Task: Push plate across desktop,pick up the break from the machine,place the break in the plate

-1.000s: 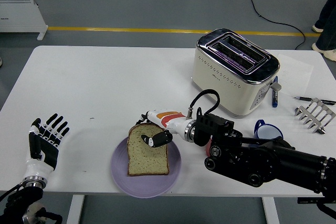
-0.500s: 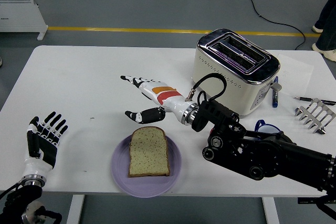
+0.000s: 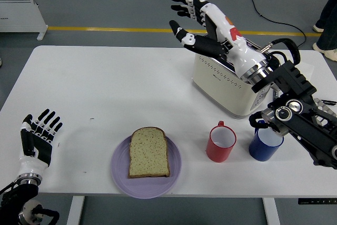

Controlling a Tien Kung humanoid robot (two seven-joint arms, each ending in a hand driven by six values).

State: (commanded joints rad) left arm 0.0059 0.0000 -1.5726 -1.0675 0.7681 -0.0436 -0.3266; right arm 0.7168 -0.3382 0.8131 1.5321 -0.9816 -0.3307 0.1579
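Bread slice (image 3: 149,152) lies flat on the purple plate (image 3: 118,169), lower centre of frame, near the table's front edge. I judge it light, soft and crumbly: easily torn or dented by a hard pinch, not slippery. If I had to lift it again I would take it by the crust along an edge, thumb under and fingers over, with little force. The plate looks stiff and smooth and would probably slide readily on this top.

Red mug (image 3: 220,142) and blue mug (image 3: 265,142) stand to the right of the plate, apart from it and from each other. The cream toaster (image 3: 221,85) sits behind them, right of centre; I see no bread in the slots that show.

Right hand (image 3: 202,22) is raised at upper centre above the toaster, fingers spread, empty. Left hand (image 3: 36,142) rests at lower left, fingers released, empty.

Table (image 3: 95,88) is white, smooth and flat, with wide bare room on the left half. Grey floor with a yellow line beyond; a white heater (image 3: 18,6) at upper left.
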